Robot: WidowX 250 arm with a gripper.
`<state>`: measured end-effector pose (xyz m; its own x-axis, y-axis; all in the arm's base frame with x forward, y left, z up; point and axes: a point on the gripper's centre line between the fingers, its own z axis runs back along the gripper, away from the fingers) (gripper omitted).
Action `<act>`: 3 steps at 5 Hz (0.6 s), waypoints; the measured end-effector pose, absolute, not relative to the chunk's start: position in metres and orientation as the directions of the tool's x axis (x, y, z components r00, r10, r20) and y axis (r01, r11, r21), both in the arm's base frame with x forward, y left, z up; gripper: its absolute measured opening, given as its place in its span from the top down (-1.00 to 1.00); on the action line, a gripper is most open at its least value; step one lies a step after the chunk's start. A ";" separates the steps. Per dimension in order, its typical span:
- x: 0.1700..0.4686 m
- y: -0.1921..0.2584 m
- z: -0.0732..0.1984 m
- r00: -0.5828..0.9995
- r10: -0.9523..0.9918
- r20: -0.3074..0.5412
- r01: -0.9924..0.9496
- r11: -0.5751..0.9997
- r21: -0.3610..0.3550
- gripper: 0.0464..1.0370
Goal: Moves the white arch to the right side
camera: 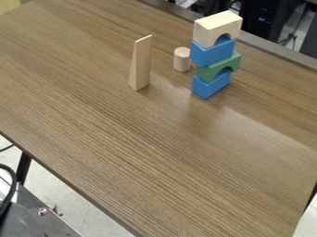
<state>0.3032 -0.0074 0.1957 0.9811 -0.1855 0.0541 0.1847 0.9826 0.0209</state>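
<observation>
The white arch (207, 28), a pale wooden block with a notch in its underside, lies at the top of a stack toward the upper right of the camera view. Directly beneath it is a blue block (212, 54), then a green arch (211, 71), and at the bottom another blue block (210, 87) resting on the wooden table (136, 143).
A tall pale wedge (141, 64) stands upright left of the stack. Between them, slightly farther back, is a small wooden cylinder (181, 59). The table's far edge runs behind the stack, with dark equipment (265, 21) beyond it.
</observation>
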 end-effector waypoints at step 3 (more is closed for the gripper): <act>0.320 -0.003 0.188 0.967 -0.253 0.031 0.252 0.967 0.020 -0.92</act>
